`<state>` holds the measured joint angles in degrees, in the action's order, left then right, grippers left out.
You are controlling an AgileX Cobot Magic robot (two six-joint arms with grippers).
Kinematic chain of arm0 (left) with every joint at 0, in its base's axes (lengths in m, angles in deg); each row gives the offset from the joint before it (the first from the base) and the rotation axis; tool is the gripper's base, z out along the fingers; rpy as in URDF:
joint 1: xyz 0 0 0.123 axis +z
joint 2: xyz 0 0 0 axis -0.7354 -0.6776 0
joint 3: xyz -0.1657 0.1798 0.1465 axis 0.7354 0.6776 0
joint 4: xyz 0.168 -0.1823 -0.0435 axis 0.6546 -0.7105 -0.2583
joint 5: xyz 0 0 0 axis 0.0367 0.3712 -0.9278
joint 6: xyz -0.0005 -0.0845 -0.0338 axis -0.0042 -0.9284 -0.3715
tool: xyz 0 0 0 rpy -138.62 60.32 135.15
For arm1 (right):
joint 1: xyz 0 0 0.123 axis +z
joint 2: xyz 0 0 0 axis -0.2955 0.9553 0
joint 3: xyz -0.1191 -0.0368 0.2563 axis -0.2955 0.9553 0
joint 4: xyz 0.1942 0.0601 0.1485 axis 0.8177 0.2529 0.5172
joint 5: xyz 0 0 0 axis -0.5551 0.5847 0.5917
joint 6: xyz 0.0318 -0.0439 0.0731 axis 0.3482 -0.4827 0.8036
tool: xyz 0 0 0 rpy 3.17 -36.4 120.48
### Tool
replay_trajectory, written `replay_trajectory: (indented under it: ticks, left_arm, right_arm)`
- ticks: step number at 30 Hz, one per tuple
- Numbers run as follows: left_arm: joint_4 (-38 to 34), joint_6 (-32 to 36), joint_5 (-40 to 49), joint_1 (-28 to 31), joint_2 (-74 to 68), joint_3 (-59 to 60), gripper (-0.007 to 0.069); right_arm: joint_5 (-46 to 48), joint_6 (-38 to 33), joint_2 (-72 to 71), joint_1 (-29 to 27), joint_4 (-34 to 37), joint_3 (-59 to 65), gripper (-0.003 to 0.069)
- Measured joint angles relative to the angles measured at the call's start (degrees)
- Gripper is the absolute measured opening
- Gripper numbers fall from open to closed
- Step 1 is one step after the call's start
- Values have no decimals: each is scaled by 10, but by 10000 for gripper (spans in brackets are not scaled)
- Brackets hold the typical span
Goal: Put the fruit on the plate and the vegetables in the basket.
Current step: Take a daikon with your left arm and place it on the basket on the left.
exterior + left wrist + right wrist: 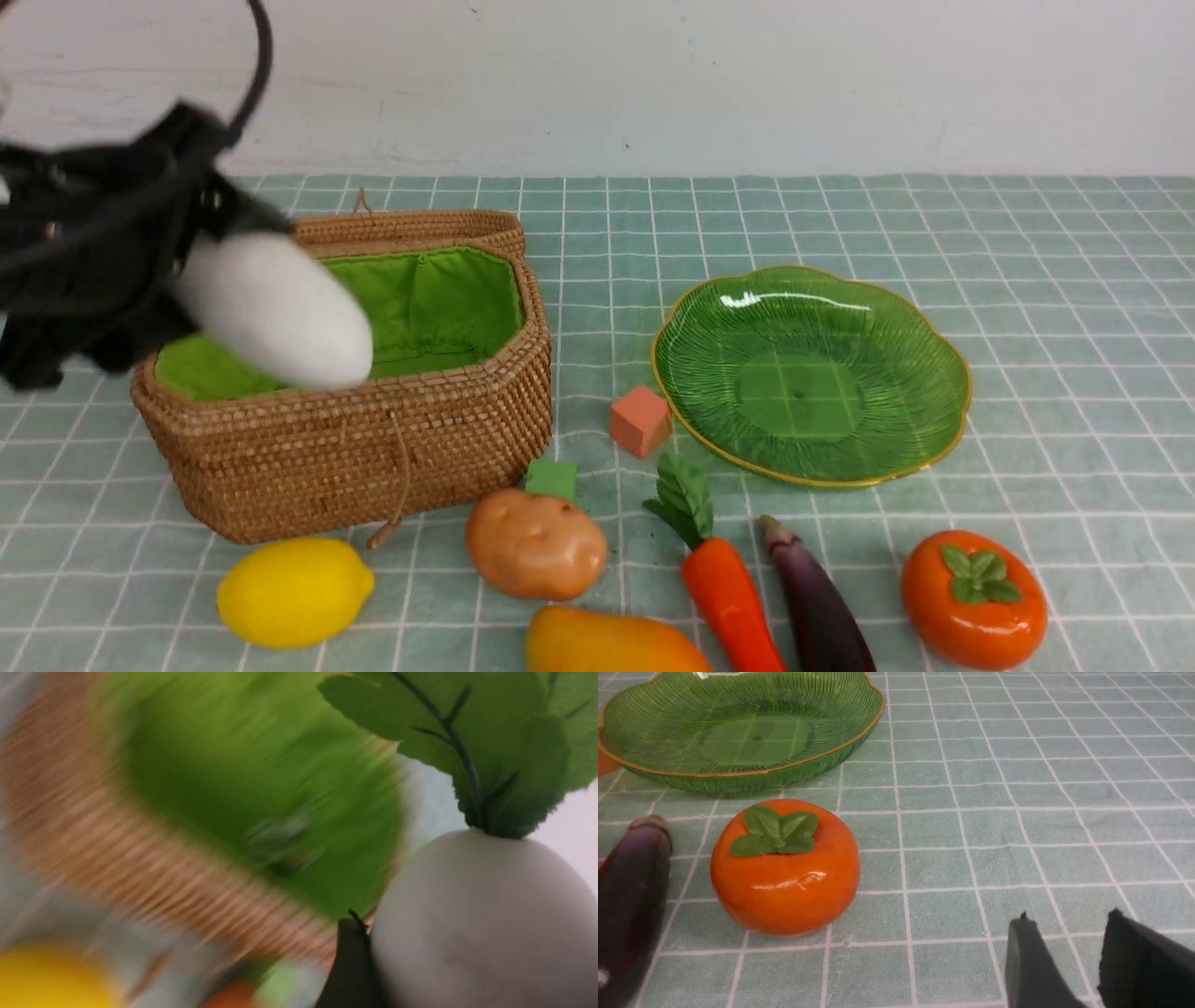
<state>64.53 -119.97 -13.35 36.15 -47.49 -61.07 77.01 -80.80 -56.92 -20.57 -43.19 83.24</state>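
radish [275, 313], white and blurred, hangs tilted above the open basket [373, 448], clamped in the left hand [191, 271]. right hand [1069, 926], parted a little, hovers low over the bench [1027, 243] near the persimmon [974, 597]. plate [812, 373] sits right of the basket. lemon [294, 591] lies just before the basket, potato [535, 544] and mango [611, 644] beside it, then carrot [728, 588], with eggplant [817, 597] between carrot and persimmon, all on the bench.
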Motion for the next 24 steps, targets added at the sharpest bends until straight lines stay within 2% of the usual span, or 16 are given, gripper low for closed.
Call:
replay_trajectory:
  ticks: [6, 9, 16, 20, 24]
  left_arm:
    - [8, -12, -27, 0, -105, -84, 519]
    - [6, -47, -41, 0, -163, -97, 519]
    - [4, -179, -51, 0, -216, -99, 519]
    - [3, -211, -35, 0, -217, -99, 521]
    - [13, -211, -26, 0, -217, -99, 544]
  right_arm:
    - [0, 0, 0, 0, 0, 0, 242]
    - [0, 0, 0, 0, 0, 0, 242]
    - [0, 0, 0, 0, 0, 0, 242]
    - [0, 0, 0, 0, 0, 0, 242]
    - [0, 0, 0, 0, 0, 0, 242]
